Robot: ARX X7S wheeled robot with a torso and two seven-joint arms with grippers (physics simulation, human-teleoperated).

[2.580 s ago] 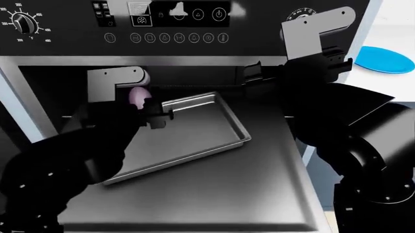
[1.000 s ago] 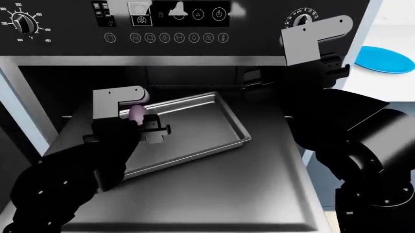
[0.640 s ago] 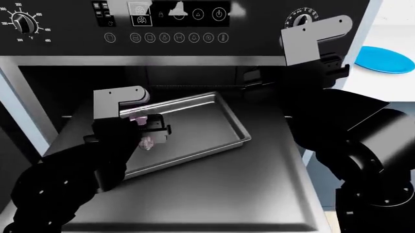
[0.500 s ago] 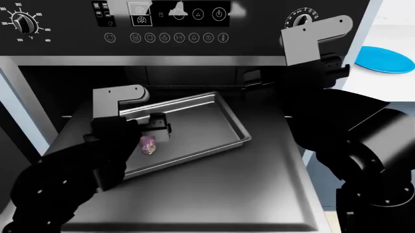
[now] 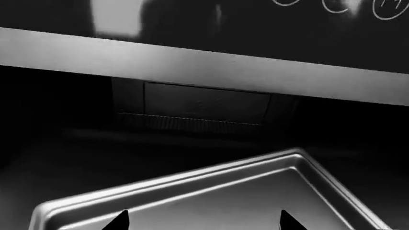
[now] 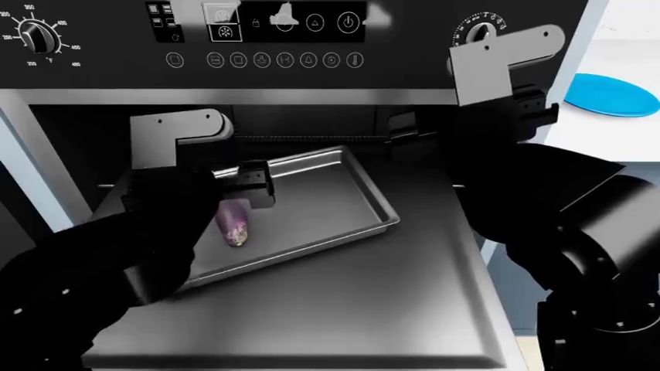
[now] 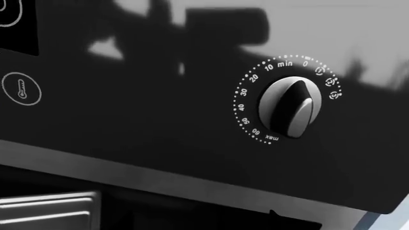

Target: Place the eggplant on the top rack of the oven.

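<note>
Left of centre in the head view, the eggplant [image 6: 236,223] now lies loose on the floor of the top rack [image 6: 341,202], just below the left gripper [image 6: 250,185]. A second ago it was still pinched between the fingers, with only its pale end showing above them; half a second ago it had dropped out and was settling on the metal. Since then the left arm has lifted slightly and drawn toward the left of the frame, and the vegetable has come to rest lengthwise, pointing toward the lower edge of the picture.

The left wrist view shows two dark fingertips [image 5: 118,221] standing well apart at the bottom edge with nothing between them, so that pincer is spread and empty. The right gripper [image 6: 407,127] hovers at the mouth of the oven [image 6: 258,46], upper right of centre; its jaws are lost against the dark cavity, so I cannot tell how they stand. Its wrist camera faces the timer knob [image 7: 290,106] on the control strip.

I judge the placing done: the eggplant sits inside the raised rim, though the rack itself is pulled out over the open door [image 6: 341,301].

The eggplant is small against the tray, a glossy purple oblong with a mottled lilac, slightly yellowish lower end. A blue plate [image 6: 614,94] sits at the right edge.
</note>
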